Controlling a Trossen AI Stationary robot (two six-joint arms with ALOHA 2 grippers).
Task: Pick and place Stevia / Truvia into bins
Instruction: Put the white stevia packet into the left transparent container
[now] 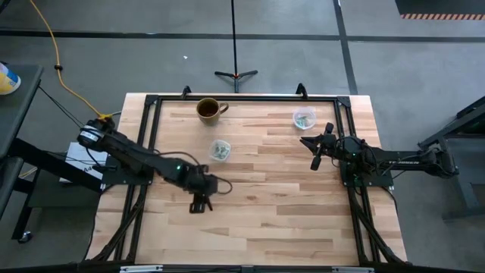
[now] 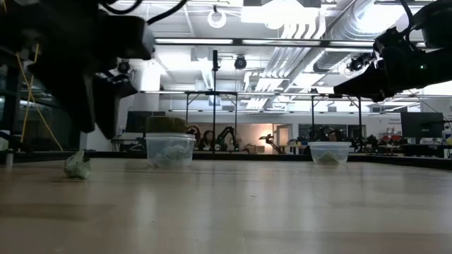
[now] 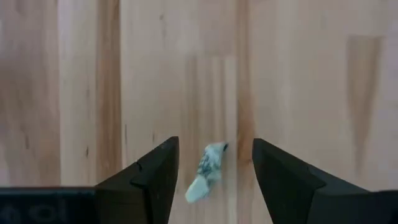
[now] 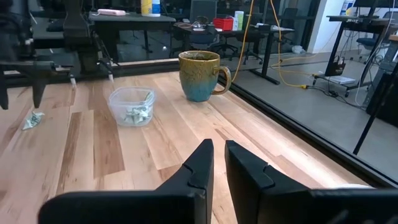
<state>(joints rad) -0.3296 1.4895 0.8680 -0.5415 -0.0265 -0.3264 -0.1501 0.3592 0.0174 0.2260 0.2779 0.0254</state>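
Pale wood table, green-white packets, clear cups

Light striped wooden table [image 1: 273,189]; crumpled pale green and white paper packet [image 3: 207,172]; two clear whitish-rimmed plastic cups [image 1: 220,149] [image 1: 304,118]; brown-topped, teal-bottomed glazed ceramic mug [image 4: 202,75]; black metal arms.

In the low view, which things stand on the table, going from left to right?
Crumpled sweetener packet → clear plastic cup with packets inside → second clear plastic cup.

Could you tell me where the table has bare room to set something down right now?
The near half of the table, in front of both arms, is bare wood, as is the middle between the two grippers. It is crowded at the far side: mug, left cup, right cup, and around the left gripper over a packet.
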